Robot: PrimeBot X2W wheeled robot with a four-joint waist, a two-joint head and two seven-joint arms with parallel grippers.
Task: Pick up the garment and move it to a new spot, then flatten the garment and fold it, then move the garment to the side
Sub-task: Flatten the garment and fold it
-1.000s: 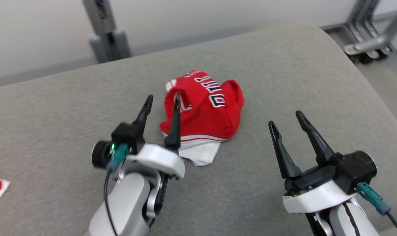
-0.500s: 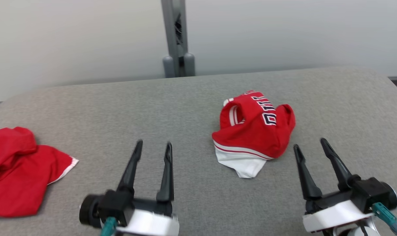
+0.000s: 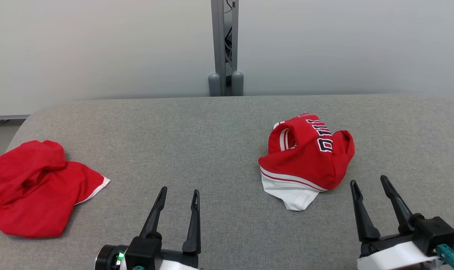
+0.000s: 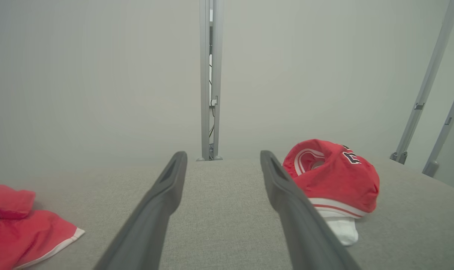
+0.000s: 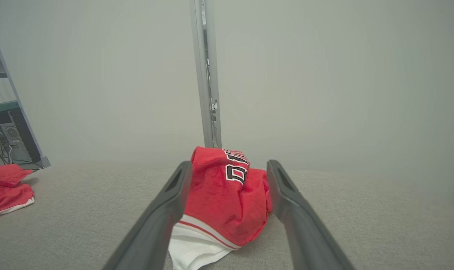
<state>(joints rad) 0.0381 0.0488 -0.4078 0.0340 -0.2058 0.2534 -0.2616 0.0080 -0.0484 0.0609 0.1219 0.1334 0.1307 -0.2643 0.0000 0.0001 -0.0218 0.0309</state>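
We see jersey (image 3: 305, 157) bunched in soft red heap on grey woven surface (image 3: 212, 123), long axis near-far, white hem toward us. We hold left gripper (image 3: 179, 191) and right gripper (image 3: 368, 180) jaws apart, empty.

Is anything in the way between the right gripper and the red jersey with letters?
Nothing visible. The right gripper is open and points at the jersey, with just bare grey surface between them. The other red garment lies far left.

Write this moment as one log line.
left pincer: open, empty | right pincer: open, empty, near jersey | jersey: crumpled on grey table | red shirt: table's left edge
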